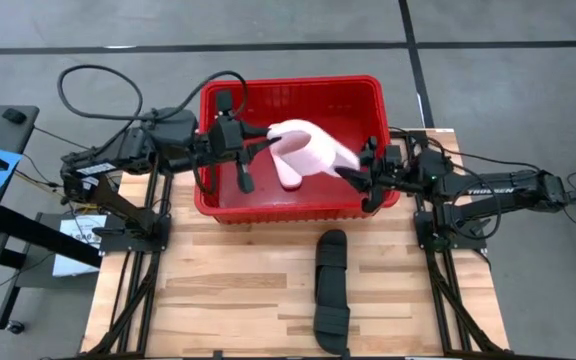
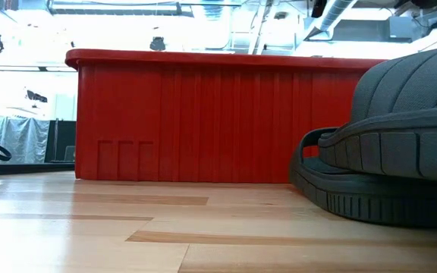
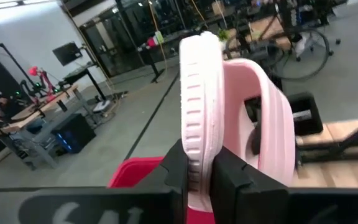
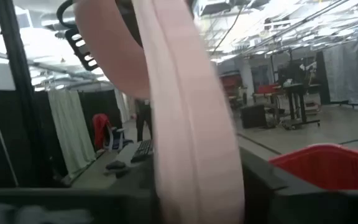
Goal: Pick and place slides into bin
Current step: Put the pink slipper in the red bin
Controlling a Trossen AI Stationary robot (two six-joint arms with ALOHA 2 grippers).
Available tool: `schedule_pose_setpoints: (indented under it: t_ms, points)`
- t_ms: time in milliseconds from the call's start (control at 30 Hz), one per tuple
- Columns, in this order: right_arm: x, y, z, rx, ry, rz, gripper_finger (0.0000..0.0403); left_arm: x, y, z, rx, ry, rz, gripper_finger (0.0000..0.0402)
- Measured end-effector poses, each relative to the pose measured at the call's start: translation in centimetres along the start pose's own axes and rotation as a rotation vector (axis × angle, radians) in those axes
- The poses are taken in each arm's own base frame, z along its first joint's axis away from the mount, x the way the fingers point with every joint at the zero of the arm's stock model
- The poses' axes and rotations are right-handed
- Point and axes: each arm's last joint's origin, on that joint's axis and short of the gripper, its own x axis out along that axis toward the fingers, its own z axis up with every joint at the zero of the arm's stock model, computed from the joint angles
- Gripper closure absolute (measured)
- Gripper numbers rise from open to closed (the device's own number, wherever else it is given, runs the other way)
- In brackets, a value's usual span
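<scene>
The black slides (image 1: 332, 290) lie nearest on the table (image 1: 218, 300). Over the red bin (image 1: 290, 90), the left gripper (image 1: 265, 139) is clamped on a pink slide (image 1: 308, 152); the right gripper (image 1: 353, 172) jaws: cannot tell. It looks light and bendy; its sole edge gives the firmest grip.

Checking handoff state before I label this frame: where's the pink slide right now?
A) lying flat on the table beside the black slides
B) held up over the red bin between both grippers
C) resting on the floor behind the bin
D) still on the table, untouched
B: in the high view the pink slide hangs above the bin between the left gripper and the right gripper; the left wrist view shows that gripper's fingers clamped on its sole.
</scene>
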Motion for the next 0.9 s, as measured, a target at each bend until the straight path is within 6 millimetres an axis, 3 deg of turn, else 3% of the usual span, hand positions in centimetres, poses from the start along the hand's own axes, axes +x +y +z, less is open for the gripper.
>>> schedule_pose_setpoints:
  t_ms: [167,333,600,900]
  points:
    - [0.0,-0.3,-0.5,-0.008,0.051,-0.015,0.0167,-0.9,0.5,0.3,-0.002,-0.009,0.013,0.0381]
    - [-0.1,-0.3,-1.0,-0.041,0.111,-0.024,0.0108,-1.1,0.6,-0.1,0.016,0.039,0.028,0.0381]
    - [-1.7,-1.2,-1.0,-0.147,0.231,-0.116,0.0079,-3.9,2.0,-0.1,0.008,0.086,0.084,0.0382]
    - [-4.8,-2.8,1.1,-0.125,0.200,-0.361,0.0079,-7.9,4.9,0.5,0.042,0.198,0.199,0.0383]
